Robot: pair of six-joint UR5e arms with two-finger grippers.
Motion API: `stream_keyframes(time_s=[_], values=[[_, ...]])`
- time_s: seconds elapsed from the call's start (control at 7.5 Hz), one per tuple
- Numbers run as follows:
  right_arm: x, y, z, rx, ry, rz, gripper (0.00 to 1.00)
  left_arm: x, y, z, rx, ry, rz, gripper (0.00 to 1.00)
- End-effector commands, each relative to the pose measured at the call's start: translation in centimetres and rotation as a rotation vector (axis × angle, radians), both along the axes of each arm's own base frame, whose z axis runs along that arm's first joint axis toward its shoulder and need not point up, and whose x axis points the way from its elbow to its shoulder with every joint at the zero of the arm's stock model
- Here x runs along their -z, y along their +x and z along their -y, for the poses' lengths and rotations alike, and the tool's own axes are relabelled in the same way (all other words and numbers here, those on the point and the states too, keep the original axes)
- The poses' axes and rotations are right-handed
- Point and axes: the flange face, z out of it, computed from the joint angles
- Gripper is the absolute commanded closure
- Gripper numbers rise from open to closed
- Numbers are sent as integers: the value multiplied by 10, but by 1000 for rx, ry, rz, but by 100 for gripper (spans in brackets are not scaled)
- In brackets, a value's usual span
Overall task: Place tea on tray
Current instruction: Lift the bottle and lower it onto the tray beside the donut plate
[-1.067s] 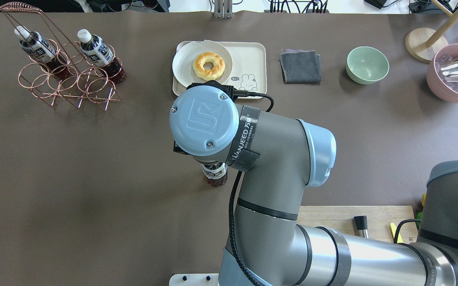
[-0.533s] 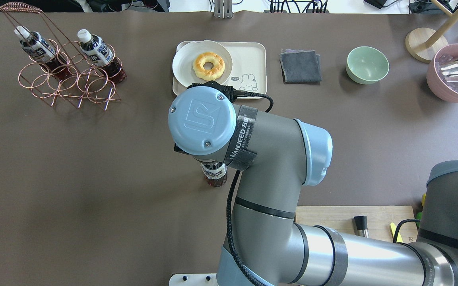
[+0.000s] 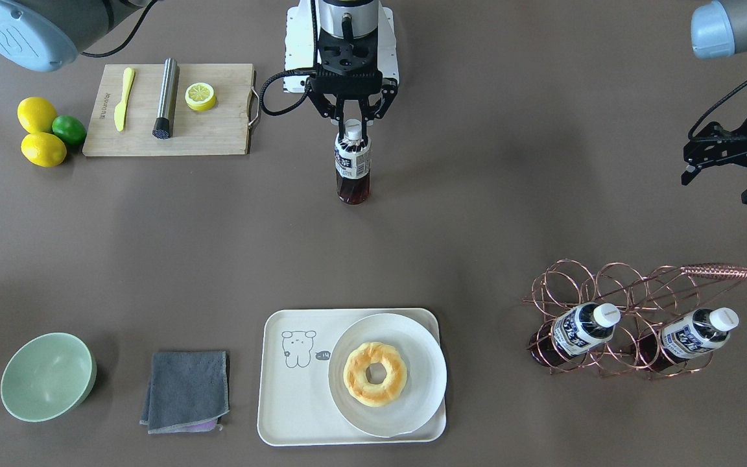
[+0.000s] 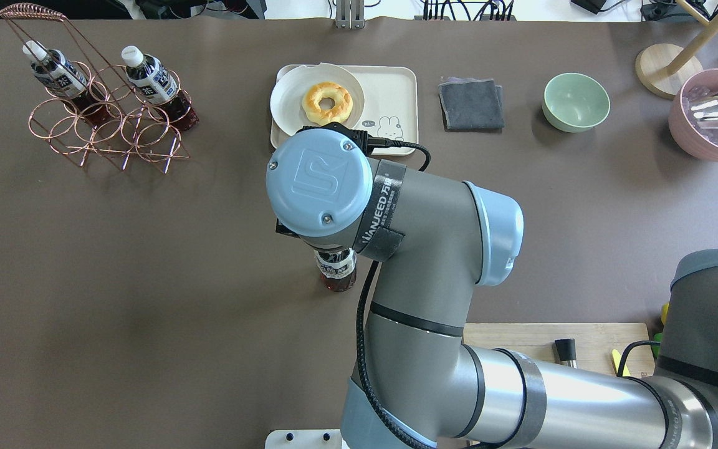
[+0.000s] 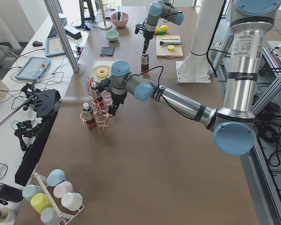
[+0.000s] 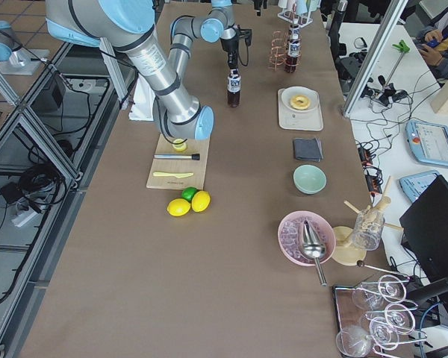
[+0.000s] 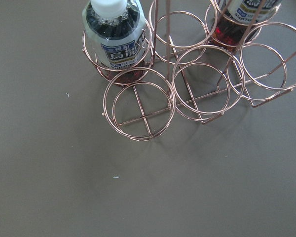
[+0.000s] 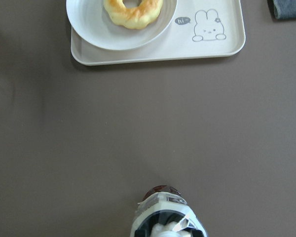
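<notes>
A tea bottle with a white cap stands upright mid-table, well short of the tray. It also shows in the overhead view and at the bottom edge of the right wrist view. My right gripper is above it, its fingers shut on the cap and neck. The base still touches the table. The cream tray with the rabbit drawing lies across the table. My left gripper is open and empty, hovering near the copper rack.
A round plate with a doughnut fills one half of the tray. The rack holds two more tea bottles. A grey cloth and green bowl lie beside the tray. A cutting board is near my base.
My right wrist has shifted slightly toward the tray, and the tea bottle under it has moved a little the same way. The left arm has not visibly moved.
</notes>
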Motion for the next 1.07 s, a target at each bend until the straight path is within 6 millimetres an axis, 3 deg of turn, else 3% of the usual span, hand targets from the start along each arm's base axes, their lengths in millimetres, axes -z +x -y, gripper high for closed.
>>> stream_keyframes(time_s=[0.0,0.13,0.4,0.53,0.8,0.93], values=[[9,56,64,-5,14,16,100,-1,-3,0,1,1,2,3],[1,77,98,-3,20,-4,100,-5,-19,-2,14,-17,-24,3],[-24,97,173,-12,28,-22,100,-42,-66,-18,-14,-6,-30,3],[-41,104,216,-21,13,13,100,-56,-80,-28,-4,-16,-20,3],[-32,97,292,-13,8,-45,100,-57,-100,-40,11,-18,-58,3],[-43,108,314,8,22,-85,100,-60,-110,-51,24,-24,-80,3]])
